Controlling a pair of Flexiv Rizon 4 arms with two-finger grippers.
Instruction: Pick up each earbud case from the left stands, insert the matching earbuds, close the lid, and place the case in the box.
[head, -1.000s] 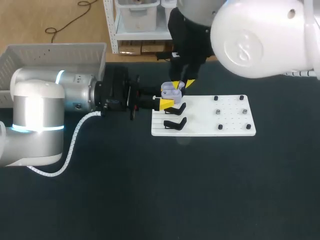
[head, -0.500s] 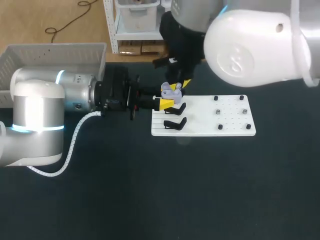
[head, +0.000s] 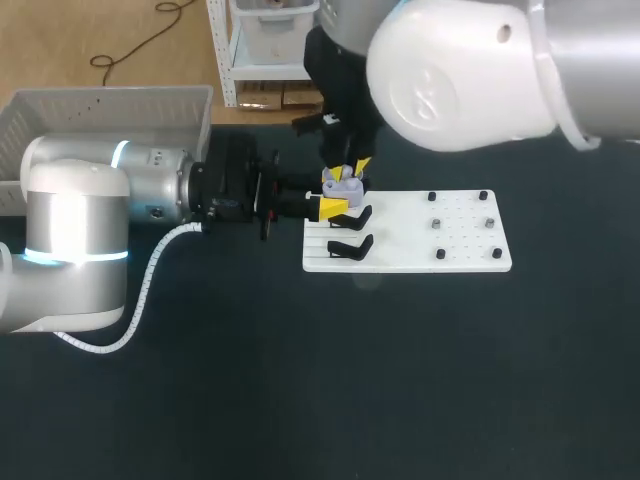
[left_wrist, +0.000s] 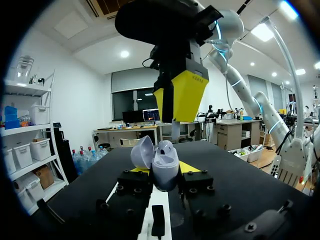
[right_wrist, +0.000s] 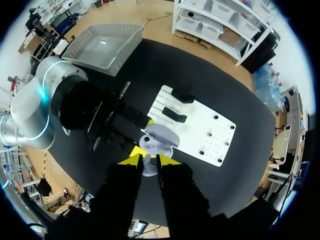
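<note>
The right arm has swung left over the last second, bringing the right hand (head: 350, 167) directly above the open lilac earbud case (head: 343, 184), at the far left corner of the white board (head: 450, 250). Its fingers are nearly together and seem to pinch a pale earbud (right_wrist: 149, 168) that is still just above the case. The left hand (head: 333, 206) has not moved and is clamped on the case from both sides, above the dark surface (head: 300, 380). Insertion looks about to begin, and the lid is not yet closed.
</note>
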